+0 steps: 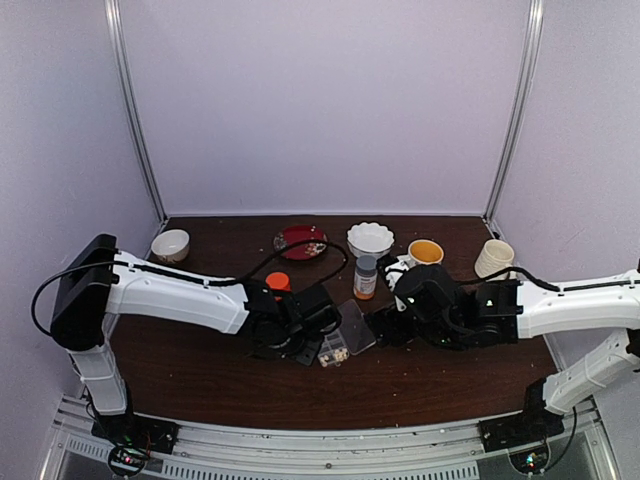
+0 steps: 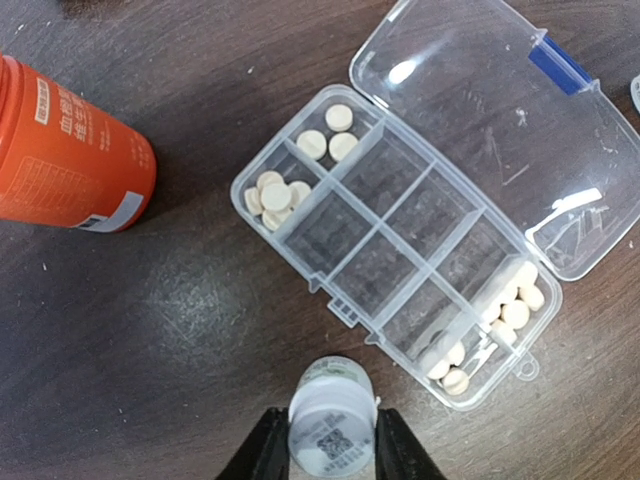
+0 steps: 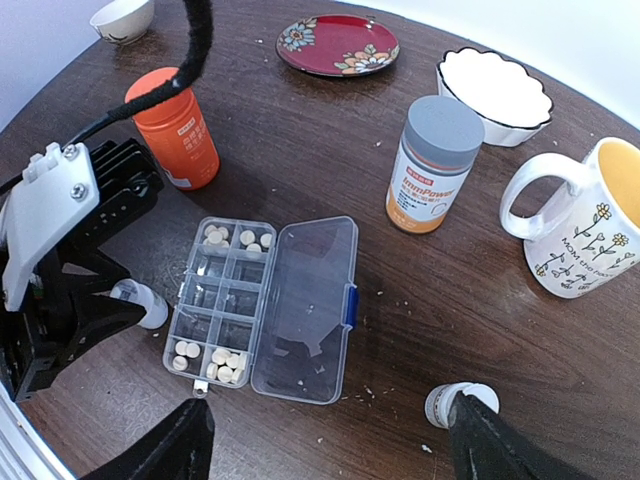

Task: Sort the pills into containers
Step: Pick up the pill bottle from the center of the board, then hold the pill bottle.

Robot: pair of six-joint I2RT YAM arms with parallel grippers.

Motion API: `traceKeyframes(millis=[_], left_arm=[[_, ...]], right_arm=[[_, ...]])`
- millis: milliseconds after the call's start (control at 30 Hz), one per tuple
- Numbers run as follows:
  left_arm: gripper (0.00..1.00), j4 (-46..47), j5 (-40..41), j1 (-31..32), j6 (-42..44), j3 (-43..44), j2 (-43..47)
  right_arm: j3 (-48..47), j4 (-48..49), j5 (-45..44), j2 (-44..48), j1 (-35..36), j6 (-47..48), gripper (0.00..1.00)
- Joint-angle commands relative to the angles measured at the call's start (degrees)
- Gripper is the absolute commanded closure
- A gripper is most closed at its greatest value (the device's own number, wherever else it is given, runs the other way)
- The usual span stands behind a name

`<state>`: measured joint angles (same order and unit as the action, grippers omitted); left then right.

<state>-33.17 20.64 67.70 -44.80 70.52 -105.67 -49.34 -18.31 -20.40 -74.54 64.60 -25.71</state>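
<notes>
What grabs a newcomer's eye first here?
The open clear pill box, below the centre of the overhead view, has pale pills only in its end cells, with the middle cells bare. The left end effector pinches a small white bottle just beside it. An orange-red bottle stands nearby, apart from the box.

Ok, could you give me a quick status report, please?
Left gripper shut on small white bottle. Right gripper open, empty. Pill box open, pills in end cells, middle cells bare. Nothing blocking the box.
</notes>
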Motion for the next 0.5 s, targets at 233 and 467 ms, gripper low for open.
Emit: traceKeyframes(millis=[233,467], left_arm=[[0.78,-4.4,1.2,-0.2,0.7,2.8,3.6],[0.79,-2.4,-3.1,-0.3,1.9,2.0,12.7]], right_arm=[[-1.0,1.1,-0.3,0.7,0.1,0.7,0.16],[3.2,7.8,4.7,5.8,0.1,1.7,0.17]])
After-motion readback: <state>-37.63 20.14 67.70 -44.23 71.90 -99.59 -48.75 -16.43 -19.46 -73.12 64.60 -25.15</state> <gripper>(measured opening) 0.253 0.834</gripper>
